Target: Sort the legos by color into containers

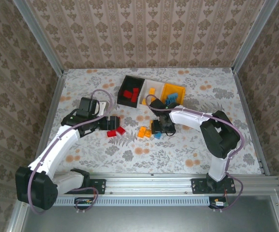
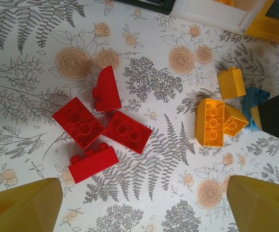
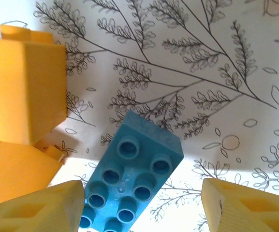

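Left gripper (image 2: 141, 208): wide open, empty, above four red legos (image 2: 127, 131) on table (image 1: 202, 145). Right gripper (image 3: 144, 208): open, straddling blue lego (image 3: 134, 179) beside orange legos (image 3: 25, 92), right finger clear of it. Containers (image 1: 154, 83) behind, holding bricks.

From above, we see three joined bins on the floral table (image 1: 202, 140): a black bin (image 1: 132, 79) holding red bricks (image 1: 131, 94), a white bin (image 1: 154, 83), and an orange-yellow bin (image 1: 175, 88) holding blue bricks (image 1: 172, 99). Nearer us, the left gripper (image 1: 116, 123) sits beside loose red bricks (image 1: 116, 131). The right gripper (image 1: 157, 129) hangs by orange bricks (image 1: 142, 131) and a blue brick (image 1: 157, 135).
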### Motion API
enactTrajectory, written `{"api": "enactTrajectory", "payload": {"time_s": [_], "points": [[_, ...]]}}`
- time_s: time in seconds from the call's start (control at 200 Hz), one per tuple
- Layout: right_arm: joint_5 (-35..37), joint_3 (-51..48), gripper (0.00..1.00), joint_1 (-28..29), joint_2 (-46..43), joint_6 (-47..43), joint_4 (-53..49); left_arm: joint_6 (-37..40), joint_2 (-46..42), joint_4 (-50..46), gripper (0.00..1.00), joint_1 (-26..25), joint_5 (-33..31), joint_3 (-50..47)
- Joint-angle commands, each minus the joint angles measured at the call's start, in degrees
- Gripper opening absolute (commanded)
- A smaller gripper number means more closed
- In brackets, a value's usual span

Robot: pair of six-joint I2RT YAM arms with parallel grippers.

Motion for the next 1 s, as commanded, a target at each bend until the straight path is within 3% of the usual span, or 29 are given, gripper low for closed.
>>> {"api": "enactTrajectory", "payload": {"time_s": [0.0, 0.21, 0.36, 0.515, 0.995], "points": [[1.4, -1.1, 0.71, 1.2, -2.0, 1.6, -2.1, -1.3, -1.3, 0.6, 0.89, 0.5, 0.8, -0.9], [1.2, -1.1, 0.67, 3.0, -1.2, 2.5, -1.6, -1.5, -1.6, 0.8, 0.9, 0.6, 0.9, -1.1], [0.8, -1.1, 0.5, 3.1, 0.3, 2.8, -0.9, -1.6, -2.0, 0.6, 0.9, 0.6, 0.8, -1.2], [1.7, -0.5, 0.4, 3.1, 0.1, 2.5, -1.6, -1.4, -2.2, 0.3, 0.9, 0.8, 0.5, -1.4], [6.5, 4.4, 0.39, -1.2, -8.4, -2.4, -7.1, -1.5, -1.5, 1.1, 0.91, 0.9, 1.0, -1.6]]}}
